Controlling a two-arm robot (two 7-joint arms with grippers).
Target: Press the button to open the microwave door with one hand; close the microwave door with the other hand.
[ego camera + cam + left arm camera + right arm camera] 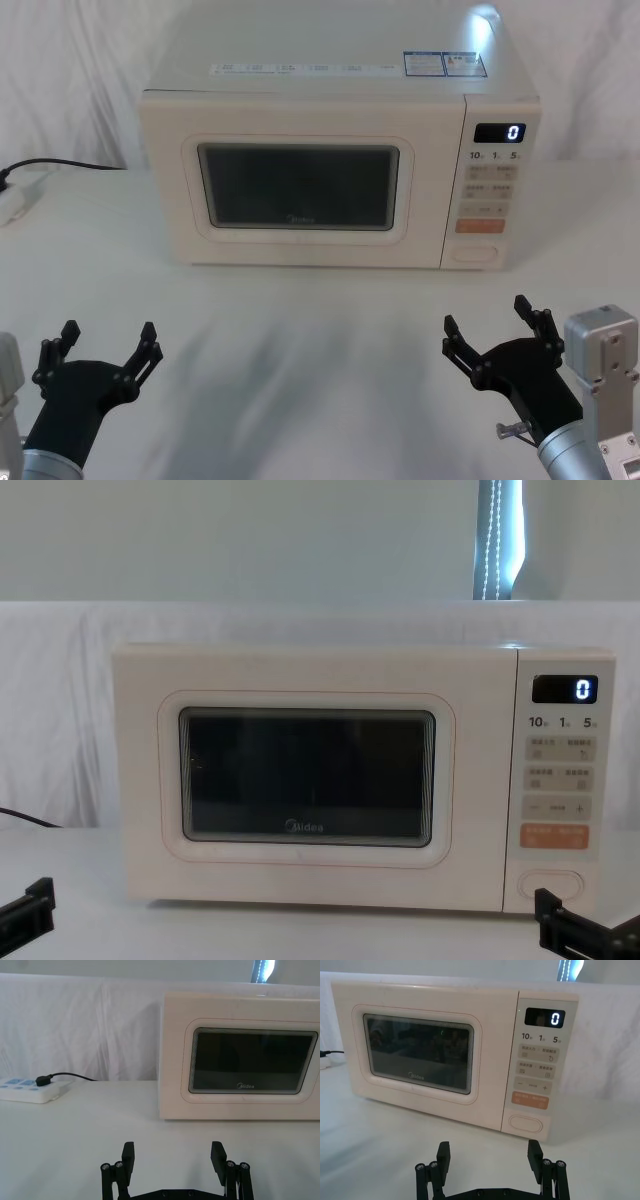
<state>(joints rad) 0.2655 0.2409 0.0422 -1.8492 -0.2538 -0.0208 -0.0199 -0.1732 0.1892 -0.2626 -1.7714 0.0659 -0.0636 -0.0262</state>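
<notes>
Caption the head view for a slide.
Both open hands, left hand and right hand, wait before the shut microwave door; button unpressed.

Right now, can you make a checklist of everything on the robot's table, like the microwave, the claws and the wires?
Surface: bare white table top.
Job's things: microwave door shut; the button sits at the bottom of the control panel, below the orange key; the display reads 0.
Clutter: nothing seen.
Grippers: left gripper open, low in front of the door's left side, apart from it; right gripper open, in front of the control panel, not touching.
Cables: black cable plugged into a white power strip left of the microwave.
Surroundings: white cloth backdrop, a bright strip behind.
</notes>
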